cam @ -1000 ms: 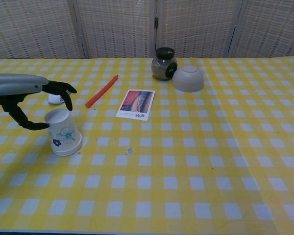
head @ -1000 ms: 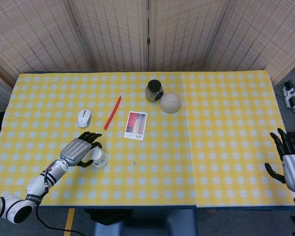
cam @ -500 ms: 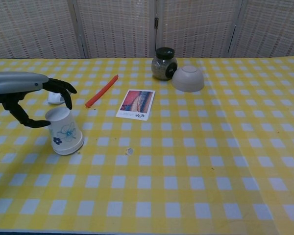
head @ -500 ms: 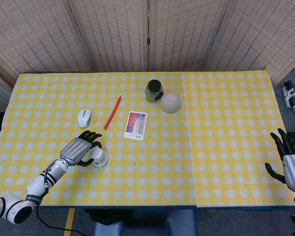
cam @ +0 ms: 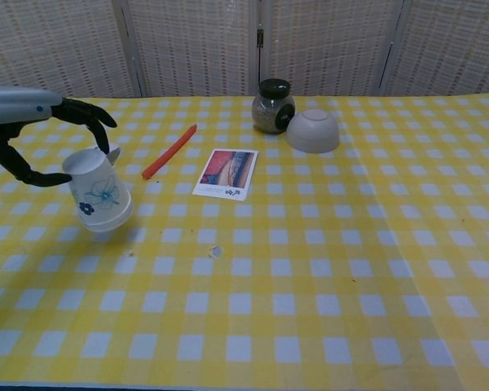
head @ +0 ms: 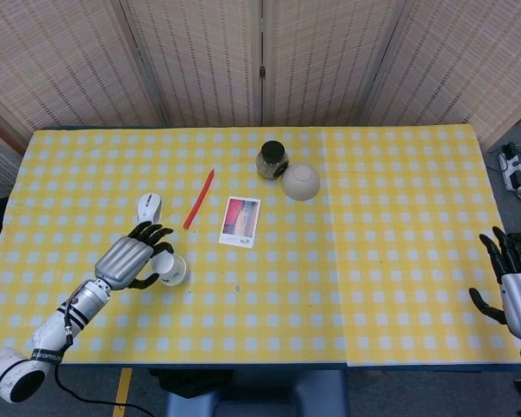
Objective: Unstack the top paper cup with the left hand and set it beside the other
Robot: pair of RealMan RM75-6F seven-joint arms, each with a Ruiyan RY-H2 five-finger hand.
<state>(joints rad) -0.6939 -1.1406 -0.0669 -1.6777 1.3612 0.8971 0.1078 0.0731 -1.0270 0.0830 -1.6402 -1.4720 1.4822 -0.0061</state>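
head view: the table [head: 399, 287] is covered edge to edge with a yellow and white checked cloth, with woven reed screens [head: 191, 61] standing along its far edge and dark floor showing past the right edge. near the front left corner the left hand [head: 132, 261] holds a white paper cup [head: 173, 269], its dark fingers curled round the cup's closed end while the wide rim points toward the table's middle. whether one cup or a nested pair is in the hand cannot be told here. just beyond the hand, toward the far edge, lies a white computer mouse [head: 148, 208]. a red pen [head: 199, 199] lies slanted beside it, and a picture card [head: 240, 221] lies nearer the middle. toward the far edge stand a dark-lidded jar [head: 272, 160] and an upturned cream bowl [head: 300, 182], close together. the right hand [head: 514, 280] hangs off the right edge with fingers spread, holding nothing.

chest view: the left hand [cam: 34, 134] enters from the left edge and pinches the paper cup [cam: 99, 200] by its narrow end between thumb and fingers. the cup is upside down, tilted, blue flower print facing the camera, and its rim is lifted clear of the cloth with a shadow beneath. the pen [cam: 169, 151], card [cam: 226, 173], jar [cam: 274, 106] and bowl [cam: 313, 131] lie beyond toward the far edge, before the screens [cam: 196, 45].
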